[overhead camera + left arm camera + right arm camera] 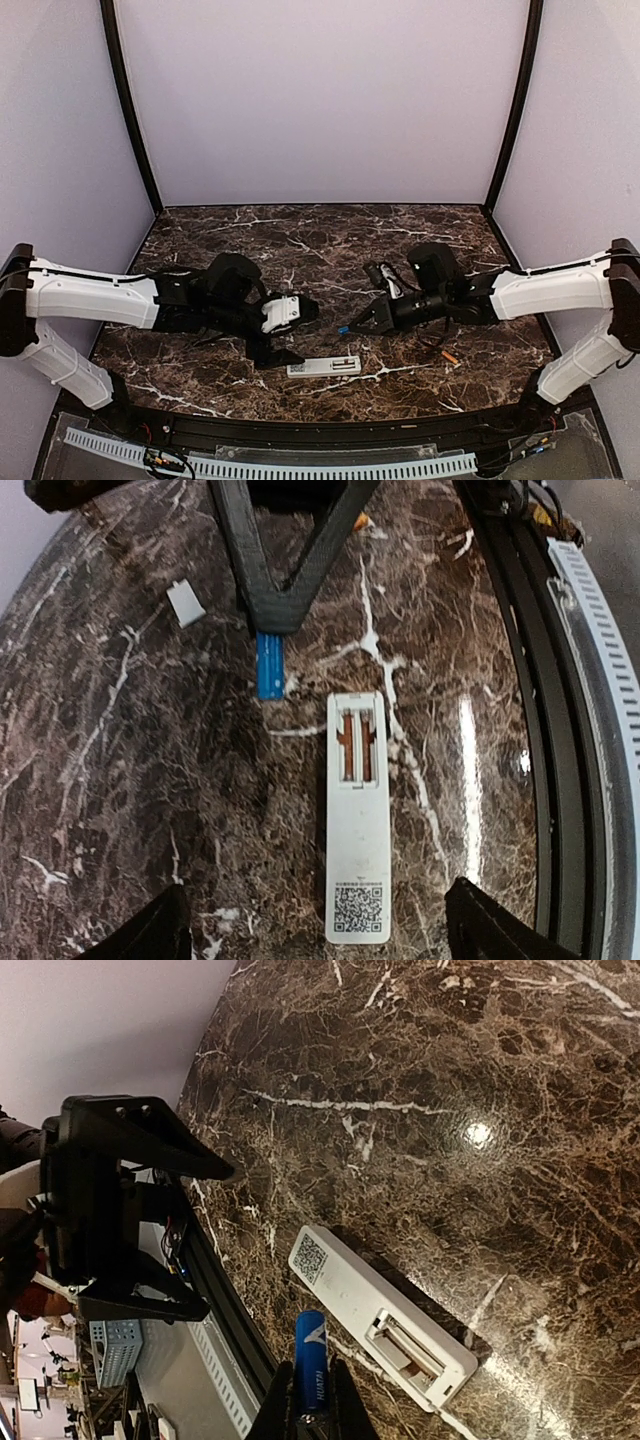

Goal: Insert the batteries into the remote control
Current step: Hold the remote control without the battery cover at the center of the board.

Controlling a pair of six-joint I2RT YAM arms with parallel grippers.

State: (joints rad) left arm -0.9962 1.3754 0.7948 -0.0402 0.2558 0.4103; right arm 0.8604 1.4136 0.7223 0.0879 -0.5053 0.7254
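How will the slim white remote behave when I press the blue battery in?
The slim white plastic remote lies flat, unheld, on the glossy marble table, so it will probably slide rather than tip. It looks rigid and light; sideways pressure may spin it.

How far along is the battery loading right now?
Done: the cover is off and the remote control lies back up, both slots looking empty. In hand: the right end effector grips the blue battery near the remote; the left end effector is open. Left: seat it, then the orange battery on the table.
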